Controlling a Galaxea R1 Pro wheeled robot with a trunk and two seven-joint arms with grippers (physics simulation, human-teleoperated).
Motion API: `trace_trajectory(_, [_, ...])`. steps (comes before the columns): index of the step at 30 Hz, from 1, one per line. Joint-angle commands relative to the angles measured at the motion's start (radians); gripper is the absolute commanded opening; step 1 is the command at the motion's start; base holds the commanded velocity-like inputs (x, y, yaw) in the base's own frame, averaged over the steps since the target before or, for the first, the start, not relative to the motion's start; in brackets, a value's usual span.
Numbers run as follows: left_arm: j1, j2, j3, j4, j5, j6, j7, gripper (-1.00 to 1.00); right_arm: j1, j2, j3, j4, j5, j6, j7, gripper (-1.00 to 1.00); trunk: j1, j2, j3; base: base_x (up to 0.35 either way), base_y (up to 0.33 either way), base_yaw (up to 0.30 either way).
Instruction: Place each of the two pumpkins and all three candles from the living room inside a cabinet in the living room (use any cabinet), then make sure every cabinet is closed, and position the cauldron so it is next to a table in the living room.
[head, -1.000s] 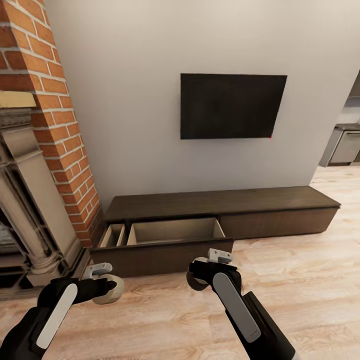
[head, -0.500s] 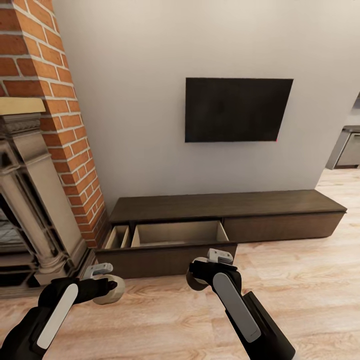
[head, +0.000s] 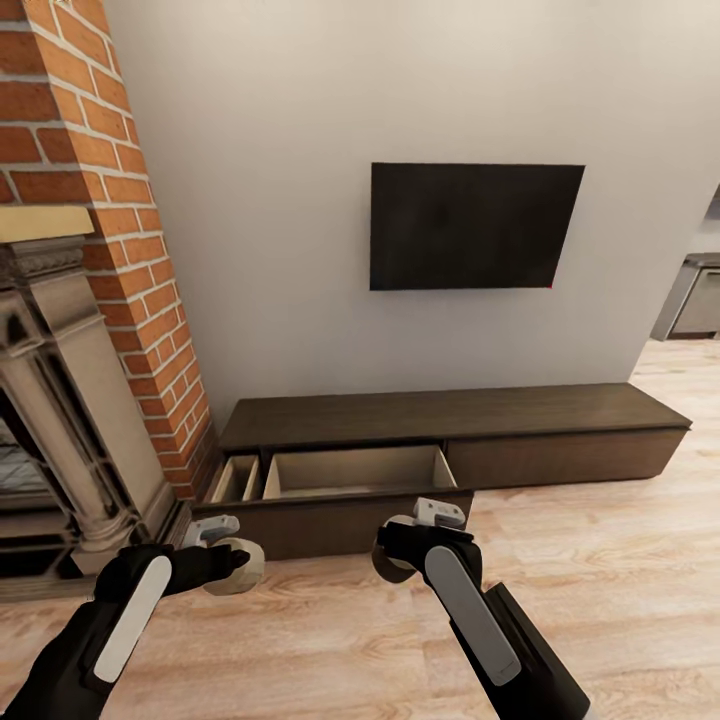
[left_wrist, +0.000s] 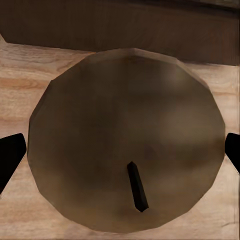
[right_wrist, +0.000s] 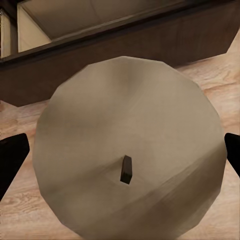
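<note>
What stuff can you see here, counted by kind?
Candles: 2 (left, right)
Grippers: 2 (left, right)
Cabinet: 1
TV: 1
Fireplace: 1
Total: 7

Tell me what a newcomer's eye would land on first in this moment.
Each claw is shut on a pale candle: the left claw holds one candle low over the wood floor, the right claw another candle. Just ahead, the dark TV cabinet has its left drawer pulled open, with a pale wood interior. A black TV hangs on the wall above it, and a brick fireplace stands at left.
</note>
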Motion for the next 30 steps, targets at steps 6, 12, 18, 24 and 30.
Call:
trace_trajectory(6, [-0.042, -0.018, -0.001, 0.003, 0.012, 0.004, 0.028, -1.00, -0.001, 0.001, 0.001, 0.034, -0.007, 0.005, -0.009, -1.00, -0.023, 0.042, 0.018, 0.000, 0.000, 0.000])
trace_trajectory(12, [-0.048, -0.026, -0.002, 0.003, 0.014, 0.004, 0.062, -1.00, -0.001, 0.004, 0.017, 0.097, -0.007, 0.004, -0.005, -1.00, -0.038, 0.070, 0.030, 0.000, 0.000, 0.000])
trace_trajectory(18, [-0.047, -0.026, -0.005, -0.016, 0.014, 0.004, 0.065, -1.00, -0.001, 0.005, 0.026, 0.091, -0.007, 0.005, 0.005, -1.00, -0.038, 0.070, 0.030, 0.000, 0.000, 0.000])
trace_trajectory(24, [-0.046, -0.033, -0.006, -0.021, 0.013, 0.004, 0.065, -1.00, -0.001, 0.010, 0.110, 0.084, -0.007, 0.002, 0.013, -1.00, -0.038, 0.070, 0.030, 0.222, 0.000, 0.000])
trace_trajectory(30, [-0.046, -0.037, -0.006, -0.020, 0.014, 0.004, 0.065, -1.00, -0.001, 0.012, 0.117, 0.085, -0.007, 0.002, 0.016, -1.00, -0.038, 0.070, 0.030, 0.326, 0.000, 0.000])
